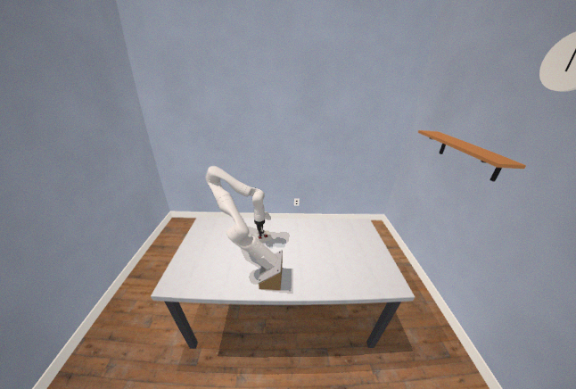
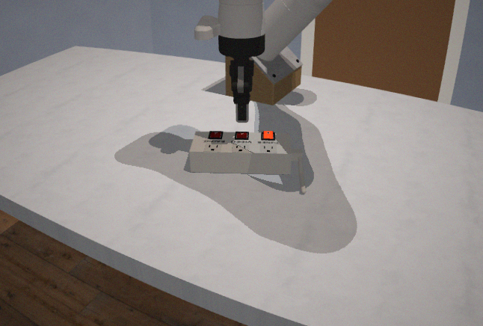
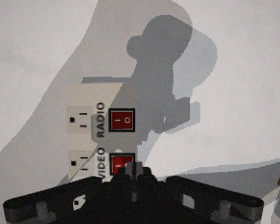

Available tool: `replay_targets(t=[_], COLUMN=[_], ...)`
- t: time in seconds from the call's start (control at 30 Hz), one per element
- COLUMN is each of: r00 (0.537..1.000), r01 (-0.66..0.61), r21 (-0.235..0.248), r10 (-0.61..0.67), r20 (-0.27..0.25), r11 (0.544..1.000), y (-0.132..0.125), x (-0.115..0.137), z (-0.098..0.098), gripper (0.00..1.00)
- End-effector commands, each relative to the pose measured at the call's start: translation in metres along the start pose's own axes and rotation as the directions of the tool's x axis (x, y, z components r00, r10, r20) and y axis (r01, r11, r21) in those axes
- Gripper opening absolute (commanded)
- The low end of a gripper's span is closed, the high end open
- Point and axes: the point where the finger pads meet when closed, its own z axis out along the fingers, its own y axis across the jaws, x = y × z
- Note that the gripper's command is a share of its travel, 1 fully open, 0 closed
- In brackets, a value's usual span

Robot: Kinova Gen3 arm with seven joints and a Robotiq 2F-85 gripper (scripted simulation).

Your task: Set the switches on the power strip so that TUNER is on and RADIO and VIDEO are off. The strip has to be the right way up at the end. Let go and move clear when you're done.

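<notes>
Power strip point(image 2: 239, 162) point(image 3: 102, 131) upright on table point(image 1: 334, 256) point(image 2: 384, 173). Exterior: TUNER switch point(image 2: 268, 134) lit, at right; wrist view lacks it, but reads RADIO point(image 3: 122, 120) point(image 2: 215, 134) and VIDEO point(image 3: 122, 164) point(image 2: 241, 135), both dark. Gripper point(image 1: 260, 235) point(image 2: 241, 121) point(image 3: 134, 172) above, fingers fully closed, empty.

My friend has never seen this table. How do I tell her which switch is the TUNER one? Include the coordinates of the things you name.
On the big white table point(image 1: 334, 256) point(image 2: 384, 184) point(image 3: 241, 60) sits a long pale power strip point(image 2: 219, 163) point(image 3: 80, 97), right way up. Along its top is a row of three switches, and TUNER point(image 2: 268, 134) is at the end nearest the cord point(image 2: 301, 176). It glows bright orange, while RADIO point(image 2: 215, 134) point(image 3: 122, 120) and VIDEO point(image 2: 241, 135) point(image 3: 120, 162) are dark red.
</notes>
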Motion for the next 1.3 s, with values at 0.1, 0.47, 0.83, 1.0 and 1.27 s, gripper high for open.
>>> replay_targets(t=[0.1,0.47,0.83,1.0,1.27], r00=[1.000,1.000,1.000,1.000,1.000], r01=[0.003,0.001,0.001,0.004,0.008], r21=[0.021,0.023,0.023,0.017,0.013], r10=[-0.003,0.000,0.000,-0.004,-0.008], r20=[-0.007,-0.008,-0.008,-0.005,-0.004], r11=[1.000,1.000,1.000,1.000,1.000], y=[-0.006,-0.007,-0.007,-0.005,-0.004], x=[0.002,0.002,0.002,0.001,0.001], z=[-0.015,-0.019,-0.019,-0.020,-0.034], gripper=[0.00,0.00,0.00,1.00,1.00])
